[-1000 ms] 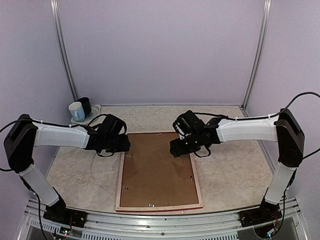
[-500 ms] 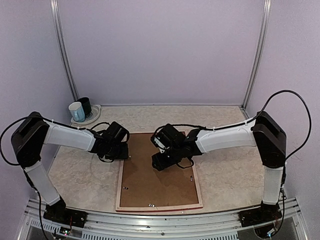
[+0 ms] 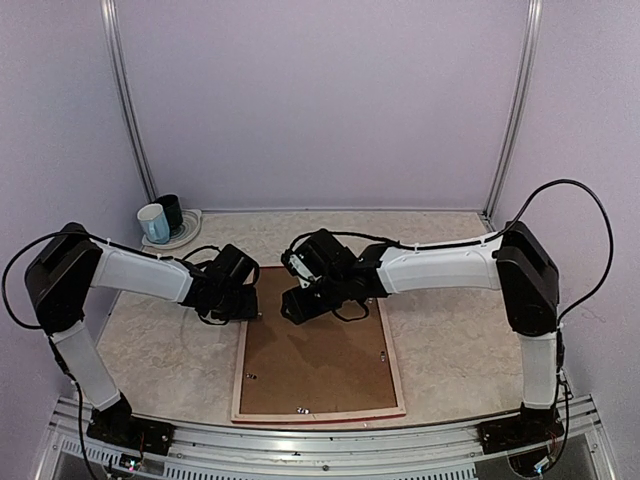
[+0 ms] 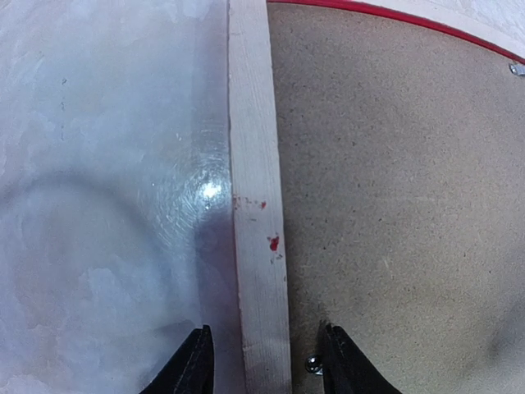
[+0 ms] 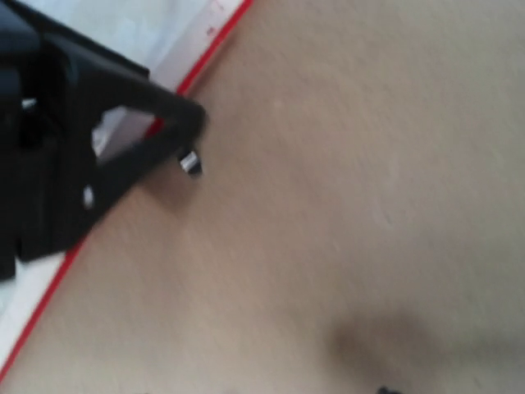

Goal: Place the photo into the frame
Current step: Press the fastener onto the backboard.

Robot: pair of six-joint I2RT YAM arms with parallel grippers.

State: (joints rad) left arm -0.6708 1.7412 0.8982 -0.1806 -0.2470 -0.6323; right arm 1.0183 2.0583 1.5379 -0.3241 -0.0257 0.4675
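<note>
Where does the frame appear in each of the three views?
Top external: frame lies flat, back up, at lower centre.
Left wrist: frame shows as a pale rail running up the middle.
Right wrist: frame shows as a pale, red-lined strip at upper left.
Shared landmark: the brown backing board inside it.

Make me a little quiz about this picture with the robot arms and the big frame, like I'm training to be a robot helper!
1. True or false: the frame lies with its brown back board facing up.
2. Which end effector has one finger on each side of the frame's wooden edge? A) left B) right C) neither
3. Fill in: in the far left corner of the table stand two ____.
Key: 1 true. 2 A, the left end effector. 3 mugs.
</note>
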